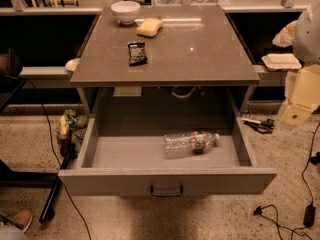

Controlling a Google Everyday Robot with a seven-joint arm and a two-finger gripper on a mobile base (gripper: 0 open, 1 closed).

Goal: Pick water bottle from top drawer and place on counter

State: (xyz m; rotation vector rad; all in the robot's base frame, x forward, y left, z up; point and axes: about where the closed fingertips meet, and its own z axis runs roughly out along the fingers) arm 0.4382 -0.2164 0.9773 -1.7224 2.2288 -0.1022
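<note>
The water bottle [191, 143] lies on its side inside the open top drawer [167, 180], right of the middle, with its white cap pointing right. It is clear and crinkled, with a dark label band. The drawer is pulled fully out, and its dark pull handle [167, 190] is at the front centre. The counter [167, 46] is the grey-brown tabletop above and behind the drawer. The gripper is partly in view. A white rounded arm part [307, 31] shows at the right edge, well away from the bottle.
On the counter stand a white bowl [125, 11], a yellow sponge [149, 27] and a dark snack packet [137, 53]. Cables [280, 219] and a dark pole [57, 186] lie on the speckled floor. A pale takeaway box [281, 61] sits on the right side shelf.
</note>
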